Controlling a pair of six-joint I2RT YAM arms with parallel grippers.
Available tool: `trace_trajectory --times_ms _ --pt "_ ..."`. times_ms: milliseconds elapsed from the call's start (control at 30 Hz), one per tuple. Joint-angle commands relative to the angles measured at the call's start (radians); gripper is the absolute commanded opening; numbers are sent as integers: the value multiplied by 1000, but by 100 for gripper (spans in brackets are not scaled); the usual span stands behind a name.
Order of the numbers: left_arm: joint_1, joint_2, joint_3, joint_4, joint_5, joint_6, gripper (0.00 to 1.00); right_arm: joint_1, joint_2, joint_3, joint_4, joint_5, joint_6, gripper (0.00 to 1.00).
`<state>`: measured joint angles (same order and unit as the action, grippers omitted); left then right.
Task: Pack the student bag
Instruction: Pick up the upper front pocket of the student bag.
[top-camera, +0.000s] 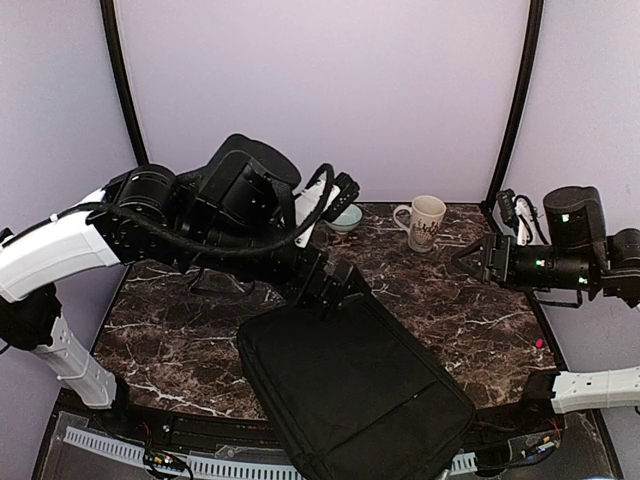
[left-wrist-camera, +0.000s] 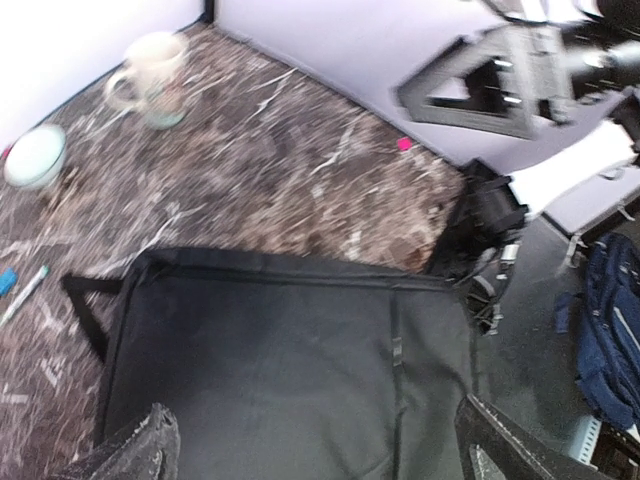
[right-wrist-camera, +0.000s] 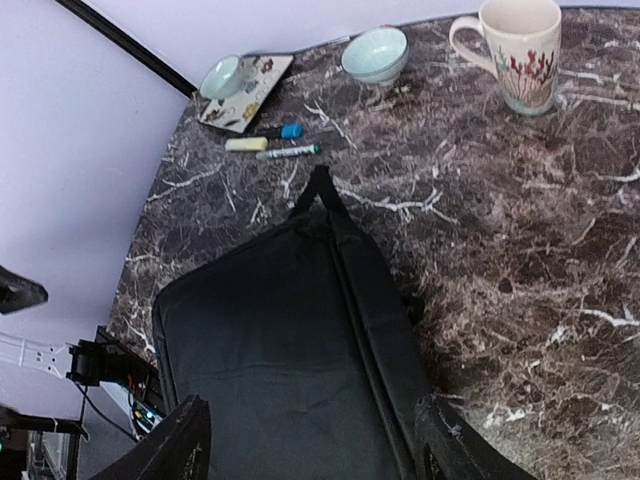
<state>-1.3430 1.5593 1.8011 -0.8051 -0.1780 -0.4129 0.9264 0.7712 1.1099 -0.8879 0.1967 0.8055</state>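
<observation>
The student bag (top-camera: 355, 390), large, black and soft, lies flat on the marble table (top-camera: 180, 340) at the front centre, its near end hanging over the table's front edge. A strap loop (right-wrist-camera: 320, 190) sticks out of its far end. My left gripper (top-camera: 335, 285) hovers over the bag's far corner, open, and the left wrist view shows only black fabric (left-wrist-camera: 280, 350) between its fingers (left-wrist-camera: 150, 445). Out to the right, my right gripper (top-camera: 472, 256) hangs in the air above the table, open and holding nothing. The right wrist view looks down at the bag (right-wrist-camera: 270, 350).
A flowered mug (top-camera: 426, 222) and a pale bowl (top-camera: 347, 216) stand at the back. Three markers (right-wrist-camera: 272, 146) and a patterned flat thing (right-wrist-camera: 245, 90) bearing a small bowl (right-wrist-camera: 222, 75) lie at the back left. A pink speck (top-camera: 540, 343) lies near the right edge.
</observation>
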Motion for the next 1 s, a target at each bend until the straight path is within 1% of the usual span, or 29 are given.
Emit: trace_trajectory --times_ms 0,100,200,367,467,567,667,767,867,967 --pt "97 -36 -53 -146 -38 -61 99 -4 22 -56 -12 -62 108 70" --pt "176 -55 -118 -173 8 -82 99 -4 36 -88 -49 -111 185 70" --pt "259 -74 -188 -169 102 -82 99 -4 54 -113 -102 -169 226 70" --pt "378 -85 -303 -174 182 -53 98 -5 60 -196 -140 -294 207 71" --pt "443 -84 -364 -160 260 -42 99 -4 58 -249 -152 -358 190 71" --pt "483 -79 -411 -144 314 -40 98 -4 43 -305 -133 -412 198 71" --pt "489 -72 -407 -133 347 -33 94 -3 17 -378 -64 -473 222 71" --pt "469 -90 -399 -60 448 -10 85 -3 13 -437 -20 -506 221 71" --pt "381 -94 -379 -15 423 38 84 -1 22 -460 -27 -500 195 70" --pt "267 -59 -339 4 366 96 83 -1 18 -482 -22 -485 175 70"
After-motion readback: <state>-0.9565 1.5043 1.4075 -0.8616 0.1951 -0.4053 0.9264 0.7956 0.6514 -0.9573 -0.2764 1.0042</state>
